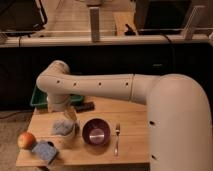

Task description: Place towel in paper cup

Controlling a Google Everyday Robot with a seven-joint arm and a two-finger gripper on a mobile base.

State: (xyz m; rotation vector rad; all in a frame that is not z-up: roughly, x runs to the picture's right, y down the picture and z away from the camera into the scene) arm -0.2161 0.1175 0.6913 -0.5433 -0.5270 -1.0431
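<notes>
A grey-white crumpled towel (pixel 62 126) sits in the top of a pale paper cup (pixel 67 135) on the left part of the wooden table (pixel 132 145). My gripper (pixel 70 113) hangs from the white arm right above the cup's back right edge, close to the towel. Its tip is in plain view below the arm's wrist.
A purple bowl (pixel 96 132) stands right of the cup, with a fork (pixel 117 138) beyond it. A red-orange apple (pixel 26 140) and a blue sponge (pixel 45 151) lie at the front left. A green bin (pixel 40 97) and a dark object (pixel 85 106) are at the back.
</notes>
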